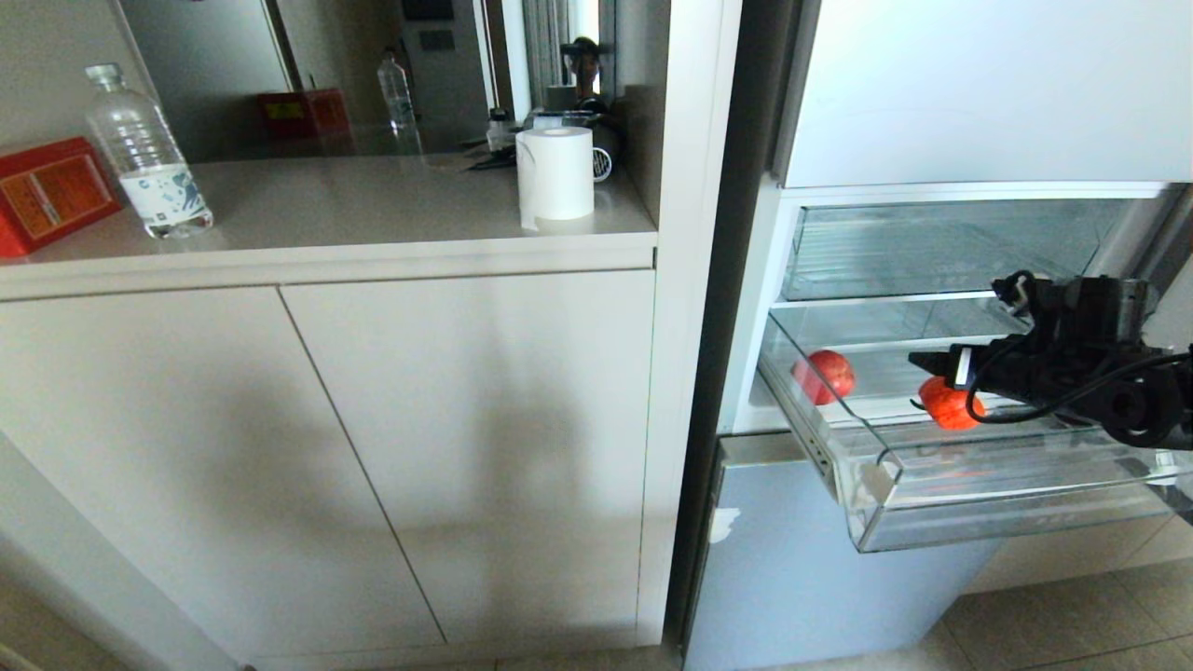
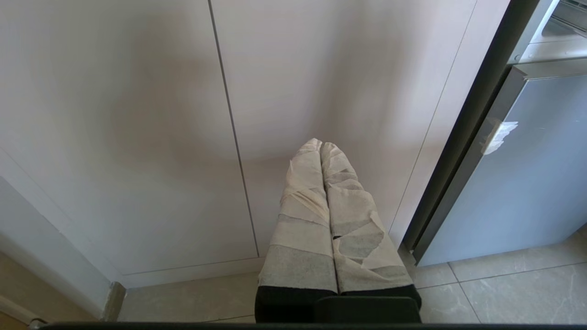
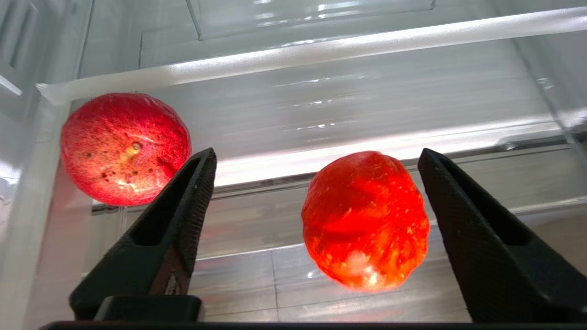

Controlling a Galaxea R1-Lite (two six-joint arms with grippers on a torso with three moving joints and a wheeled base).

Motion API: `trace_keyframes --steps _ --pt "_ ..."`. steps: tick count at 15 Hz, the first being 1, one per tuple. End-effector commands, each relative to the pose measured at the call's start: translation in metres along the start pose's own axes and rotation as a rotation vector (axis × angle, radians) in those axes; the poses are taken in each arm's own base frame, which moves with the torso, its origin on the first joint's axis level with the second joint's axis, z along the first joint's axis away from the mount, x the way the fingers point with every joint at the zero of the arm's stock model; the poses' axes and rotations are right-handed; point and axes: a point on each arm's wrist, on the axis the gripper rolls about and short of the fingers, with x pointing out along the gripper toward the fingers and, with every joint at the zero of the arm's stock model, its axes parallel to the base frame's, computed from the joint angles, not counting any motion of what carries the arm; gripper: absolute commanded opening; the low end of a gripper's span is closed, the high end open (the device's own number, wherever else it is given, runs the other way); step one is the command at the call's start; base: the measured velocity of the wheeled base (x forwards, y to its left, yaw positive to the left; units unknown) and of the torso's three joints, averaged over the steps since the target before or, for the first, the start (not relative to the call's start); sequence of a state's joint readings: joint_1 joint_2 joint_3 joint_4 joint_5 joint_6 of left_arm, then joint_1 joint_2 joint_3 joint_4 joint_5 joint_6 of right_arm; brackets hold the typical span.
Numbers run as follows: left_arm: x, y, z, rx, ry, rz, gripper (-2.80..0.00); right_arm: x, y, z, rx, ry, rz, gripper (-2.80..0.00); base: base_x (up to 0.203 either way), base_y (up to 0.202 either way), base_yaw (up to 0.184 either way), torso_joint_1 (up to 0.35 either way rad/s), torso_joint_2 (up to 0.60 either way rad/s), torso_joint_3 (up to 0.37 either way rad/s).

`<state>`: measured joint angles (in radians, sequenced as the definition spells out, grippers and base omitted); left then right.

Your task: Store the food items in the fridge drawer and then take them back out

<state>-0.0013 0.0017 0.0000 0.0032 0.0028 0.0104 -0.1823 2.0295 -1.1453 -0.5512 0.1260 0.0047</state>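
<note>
While the right arm works at the fridge, the left side of the scene is quiet: a red tin, a water bottle and a roll of paper stand on the counter above the white cupboard doors. The left gripper is held nearly level in front of these doors, well above the floor, with its wrapped fingers pressed together and nothing between them; it takes no part.

Further right, the fridge drawer is pulled out under the upper clear bin. A red apple-like fruit lies in its left part, close to the left wall. A second, orange-red fruit lies more to the right, well apart from the first. The right gripper reaches into the drawer with its jaws wide. In its wrist view the orange-red fruit sits between the two black fingers, nearer to one of them, and neither finger seems to press it.

I judge that this is either the moment of letting go or the start of taking out; the pictures alone do not decide it. If the fruit is to come out, the jaws should be centred on it before closing, because it is round and glossy and may roll on the ribbed floor.
</note>
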Motion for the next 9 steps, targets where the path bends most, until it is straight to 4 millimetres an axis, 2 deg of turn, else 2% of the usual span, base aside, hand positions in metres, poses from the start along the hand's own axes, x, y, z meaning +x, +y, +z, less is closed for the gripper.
trace_keyframes --steps 1,2,3,5,6,8,9 --pt "0.0 0.0 0.0 0.0 0.001 0.0 -2.8 -0.024 0.003 0.02 -0.005 -0.066 0.001 0.0 0.0 0.0 0.0 0.0 0.0 0.0" --pt "0.0 0.0 0.0 0.0 0.001 0.002 -2.8 -0.042 0.005 0.03 -0.008 -0.099 0.001 0.0 0.0 0.0 0.0 0.0 0.0 0.0" --pt "0.0 0.0 0.0 -0.001 0.001 0.0 -2.8 -0.064 0.007 0.04 -0.01 -0.138 0.0 -2.8 0.0 0.0 0.0 0.0 0.0 0.0" --pt "0.0 0.0 0.0 0.0 0.001 0.0 -2.8 -0.114 0.011 0.053 -0.011 -0.21 -0.012 -2.8 0.0 0.0 0.0 0.0 0.0 0.0" --pt "0.0 0.0 0.0 0.0 0.001 0.0 -2.8 -0.14 0.012 0.053 -0.01 -0.234 -0.023 -2.8 0.0 0.0 0.0 0.0 0.0 0.0" --pt "0.0 0.0 0.0 0.0 0.001 0.0 -2.8 -0.189 0.014 0.03 -0.005 -0.229 -0.048 -2.8 0.0 0.0 0.0 0.0 0.0 0.0" --pt "0.0 0.0 0.0 -0.001 0.001 0.0 -2.8 -0.207 0.014 0.015 0.002 -0.2 -0.061 -2.8 0.0 0.0 0.0 0.0 0.0 0.0"
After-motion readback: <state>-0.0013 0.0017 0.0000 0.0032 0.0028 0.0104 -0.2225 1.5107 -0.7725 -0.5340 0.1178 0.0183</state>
